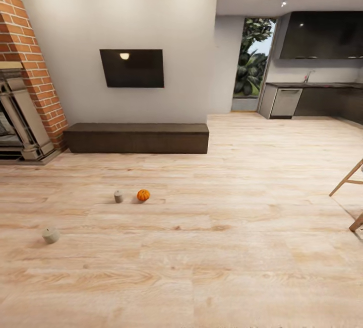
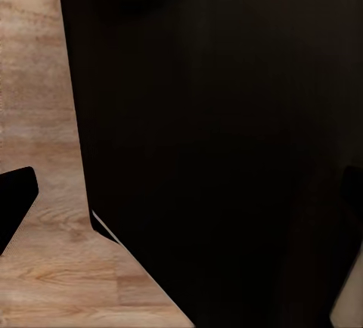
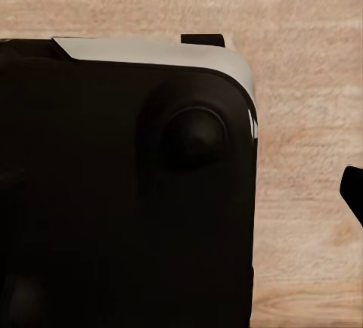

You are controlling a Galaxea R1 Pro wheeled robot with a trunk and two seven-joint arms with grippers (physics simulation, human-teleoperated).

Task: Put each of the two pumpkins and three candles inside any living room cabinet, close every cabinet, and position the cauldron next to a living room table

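Head view: pumpkin (image 1: 143, 195) beside candle (image 1: 118, 196).

Pale wood floor (image 1: 237, 247) is carrying everything here. An orange pumpkin (image 1: 143, 195) is sitting on it toward ten o'clock, a grey candle (image 1: 118, 196) standing just beside it at its nine o'clock. A second candle (image 1: 50, 236) is lying nearer, toward eight o'clock. The closed dark cabinet (image 1: 137, 138) is resting against the far wall.

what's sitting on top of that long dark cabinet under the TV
Nothing that I can make out: the cabinet top looks bare, with only wall and the TV above it. Its fronts are shut, so whatever is inside is hidden. A pumpkin and two candles lie on the floor.
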